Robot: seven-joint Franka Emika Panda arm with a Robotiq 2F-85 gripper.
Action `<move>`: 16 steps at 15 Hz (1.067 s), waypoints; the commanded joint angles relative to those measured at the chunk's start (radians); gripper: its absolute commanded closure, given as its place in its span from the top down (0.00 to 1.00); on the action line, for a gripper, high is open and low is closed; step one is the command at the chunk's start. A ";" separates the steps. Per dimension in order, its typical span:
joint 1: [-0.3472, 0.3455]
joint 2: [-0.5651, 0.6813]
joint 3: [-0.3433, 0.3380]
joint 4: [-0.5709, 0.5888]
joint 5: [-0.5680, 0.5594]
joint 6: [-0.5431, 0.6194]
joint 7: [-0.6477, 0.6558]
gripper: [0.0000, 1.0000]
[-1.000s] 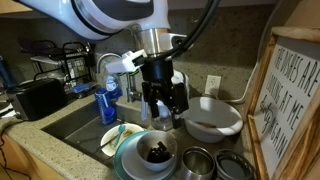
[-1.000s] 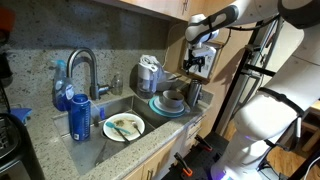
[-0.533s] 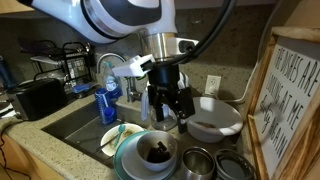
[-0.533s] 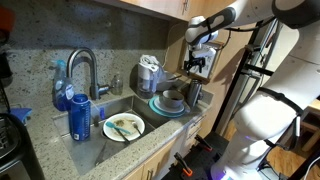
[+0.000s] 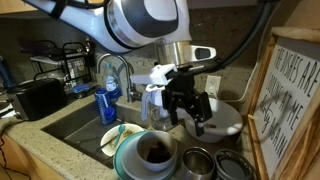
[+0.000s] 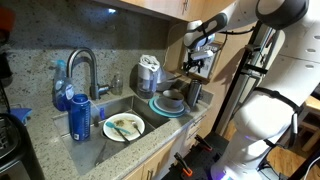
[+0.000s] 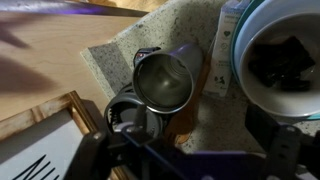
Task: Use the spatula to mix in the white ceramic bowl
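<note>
Risk: gripper (image 5: 185,122) hangs open, empty, over tall metal tumbler (image 7: 165,80), just beside white ceramic bowl (image 5: 137,152) (perched on stacked plates (image 5: 121,160)). Spatula (image 5: 112,140) seems to lie on sink plate (image 6: 106,128), well apart; descent here could strike rims, shift stack.

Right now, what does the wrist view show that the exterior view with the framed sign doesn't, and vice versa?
Wrist only: a tan surface beyond the speckled counter. Exterior only: the curved metal faucet, blue bottle and wide shallow white bowl. Both: the small white ceramic bowl, dark inside, the shiny metal tumbler and the wood-framed sign.
</note>
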State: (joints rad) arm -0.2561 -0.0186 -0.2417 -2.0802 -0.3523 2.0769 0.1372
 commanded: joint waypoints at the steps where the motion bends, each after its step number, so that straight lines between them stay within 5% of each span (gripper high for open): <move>1: -0.013 0.092 -0.022 0.081 -0.013 0.038 -0.072 1.00; 16: -0.024 0.307 -0.018 0.284 0.030 0.097 -0.296 1.00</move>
State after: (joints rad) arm -0.2653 0.2588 -0.2664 -1.8267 -0.3468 2.1630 -0.1076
